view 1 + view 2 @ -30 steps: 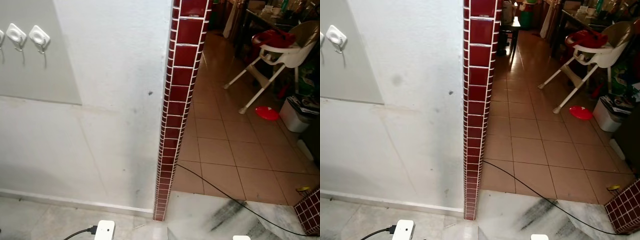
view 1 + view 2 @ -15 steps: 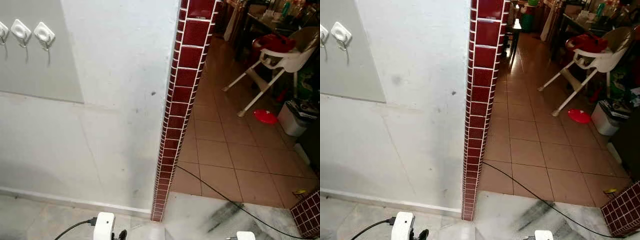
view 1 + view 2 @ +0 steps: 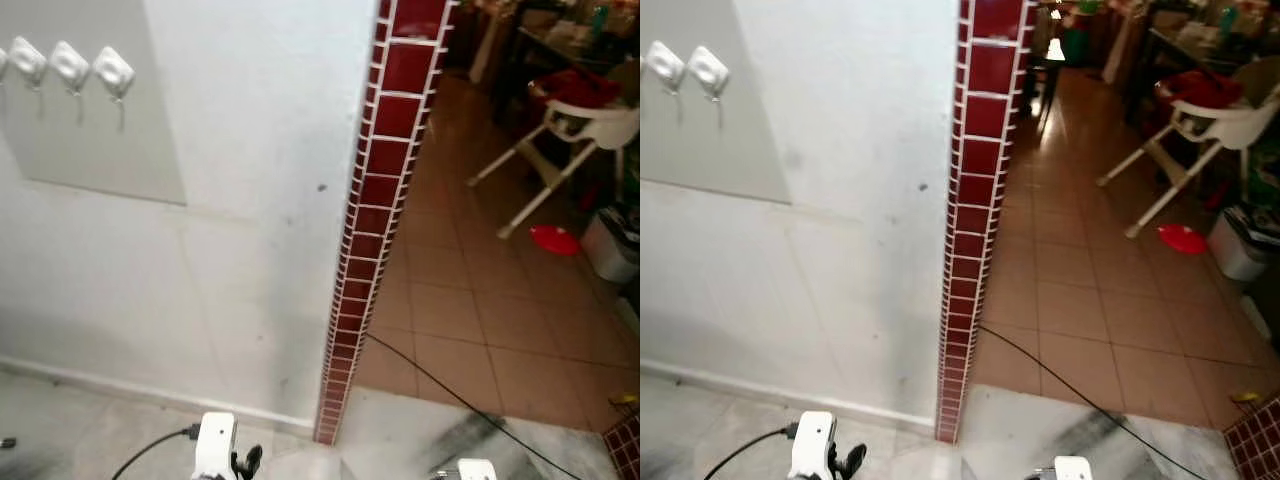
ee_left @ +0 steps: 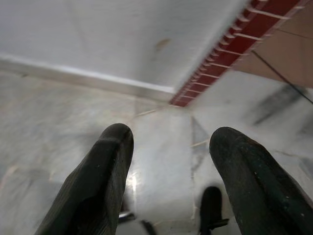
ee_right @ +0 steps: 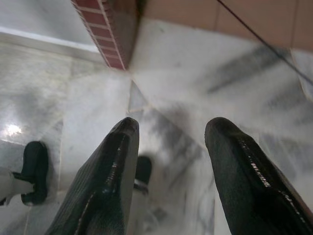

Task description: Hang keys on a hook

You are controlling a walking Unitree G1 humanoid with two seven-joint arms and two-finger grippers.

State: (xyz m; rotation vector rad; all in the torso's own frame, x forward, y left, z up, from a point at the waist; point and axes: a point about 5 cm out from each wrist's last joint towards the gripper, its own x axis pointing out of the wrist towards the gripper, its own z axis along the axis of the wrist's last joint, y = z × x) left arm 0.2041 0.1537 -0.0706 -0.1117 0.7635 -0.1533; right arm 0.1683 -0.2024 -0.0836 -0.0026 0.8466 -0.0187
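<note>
The white wall (image 3: 250, 200) and its red tile edge (image 3: 375, 220) are standing ahead, with the hooks (image 3: 70, 68) sitting high on the grey panel (image 3: 100, 140), all bare; no keys are showing, so hanging is looking not yet begun. The left gripper (image 4: 168, 171) and right gripper (image 5: 168, 166) are hanging wide apart, gripping nothing, over the marble floor (image 5: 195, 73)

I'm looking at a white wall (image 3: 250, 200) ending in a strip of dark red tiles (image 3: 375, 215). A grey panel (image 3: 90, 140) is sitting on the wall. Beyond the corner, terracotta floor tiles (image 3: 470, 320) are running back toward a white high chair (image 3: 570, 125). A black cable (image 3: 450, 395) is trailing onto marble floor (image 3: 90, 440).
</note>
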